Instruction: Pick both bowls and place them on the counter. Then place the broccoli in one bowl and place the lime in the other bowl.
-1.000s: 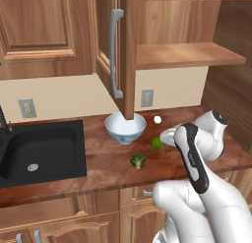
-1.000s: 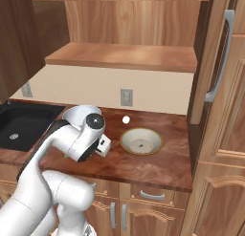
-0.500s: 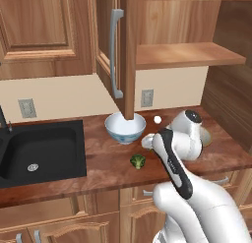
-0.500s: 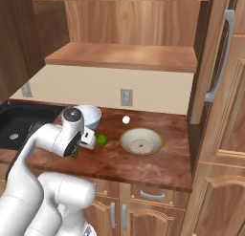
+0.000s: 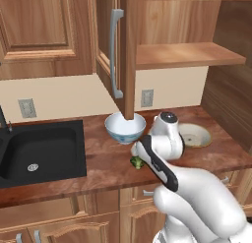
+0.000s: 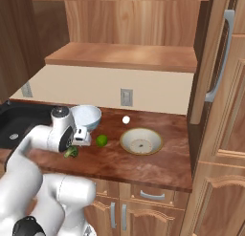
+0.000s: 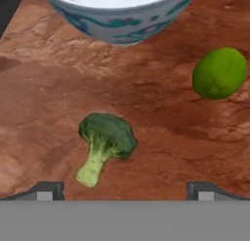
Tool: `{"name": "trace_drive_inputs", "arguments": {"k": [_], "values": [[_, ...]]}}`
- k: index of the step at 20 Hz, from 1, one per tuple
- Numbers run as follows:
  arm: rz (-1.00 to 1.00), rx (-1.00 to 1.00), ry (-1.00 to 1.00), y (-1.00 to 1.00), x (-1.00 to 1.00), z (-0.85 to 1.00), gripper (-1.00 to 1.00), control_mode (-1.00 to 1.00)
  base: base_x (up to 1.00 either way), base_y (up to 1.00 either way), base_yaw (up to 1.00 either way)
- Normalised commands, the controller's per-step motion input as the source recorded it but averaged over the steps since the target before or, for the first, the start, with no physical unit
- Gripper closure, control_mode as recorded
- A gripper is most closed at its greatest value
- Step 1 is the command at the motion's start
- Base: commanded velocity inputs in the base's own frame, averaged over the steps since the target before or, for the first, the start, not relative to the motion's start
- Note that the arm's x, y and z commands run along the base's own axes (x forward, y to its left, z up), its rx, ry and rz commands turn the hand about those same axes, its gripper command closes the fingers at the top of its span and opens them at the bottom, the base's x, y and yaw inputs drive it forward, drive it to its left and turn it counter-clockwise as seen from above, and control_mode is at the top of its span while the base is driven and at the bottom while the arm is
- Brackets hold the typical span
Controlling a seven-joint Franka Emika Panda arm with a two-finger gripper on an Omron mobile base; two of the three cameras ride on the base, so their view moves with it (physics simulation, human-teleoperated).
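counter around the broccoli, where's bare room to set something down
Free: the reddish-brown wood-grain counter in front of the shallow beige bowl, out to its front edge. Crowded: by the deep white-and-blue bowl, where the dark green broccoli floret, the smooth bright green lime and the open end effector cluster.

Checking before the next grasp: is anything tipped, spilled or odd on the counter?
Nothing stands out. The blue-patterned bowl and beige bowl sit upright on the counter; the broccoli and lime lie loose beside them. A cabinet door stands open.
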Motion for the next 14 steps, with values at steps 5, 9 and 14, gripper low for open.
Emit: {"name": "trace_drive_inputs", "arguments": {"k": [5, 9, 14], "values": [[0.11, -0.07, 0.19, 0.02, 0.25, 0.00, -1.00, -1.00, 0.00, 0.00, 0.00], [0.17, -0.03, 0.01, 0.15, 0.12, -0.03, -1.00, -1.00, 0.00, 0.00, 0.00], [0.18, -0.01, 0.00, 0.19, 0.00, -0.18, -1.00, -1.00, 0.00, 0.00, 0.00]]}}
